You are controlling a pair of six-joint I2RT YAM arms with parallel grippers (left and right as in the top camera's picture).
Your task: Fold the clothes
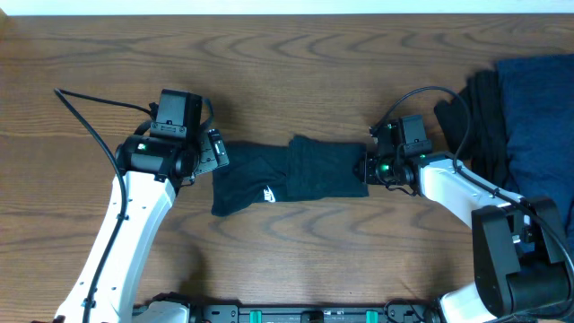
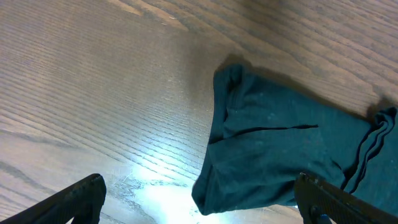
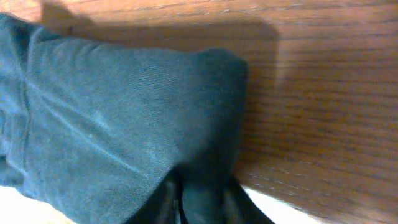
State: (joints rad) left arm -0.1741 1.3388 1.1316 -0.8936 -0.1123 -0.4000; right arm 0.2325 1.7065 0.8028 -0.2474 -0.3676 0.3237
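Your black T-shirt [image 1: 287,175] lies folded into a long band between the two sets of fingers, stretched from one gripper to the other. Its white logo [image 1: 269,191] faces up on the half nearer your left fingers. A second layer is doubled over the half nearer your right fingers, and its edge crosses the band about midway. Your right gripper [image 1: 368,168] sits at that doubled end. In the right wrist view its fingers [image 3: 165,202] are closed on a fold of the fabric, with the cloth running up and away from between them and its rounded corner lying just ahead on the bare wood. Your left gripper [image 1: 215,152] is at the opposite end with its fingers [image 2: 81,199] spread wide. In the left wrist view one tip shows in each lower corner. The shirt's end lies ahead of them and closer to the right-hand tip, its corner curled up a little, and you cannot tell whether that tip touches the cloth. Out beyond your right fingers, well apart from the shirt, a black garment [image 1: 480,117] lies bunched against a navy garment [image 1: 538,117] at the edge of the table [image 1: 296,72]. The navy one runs out of view.
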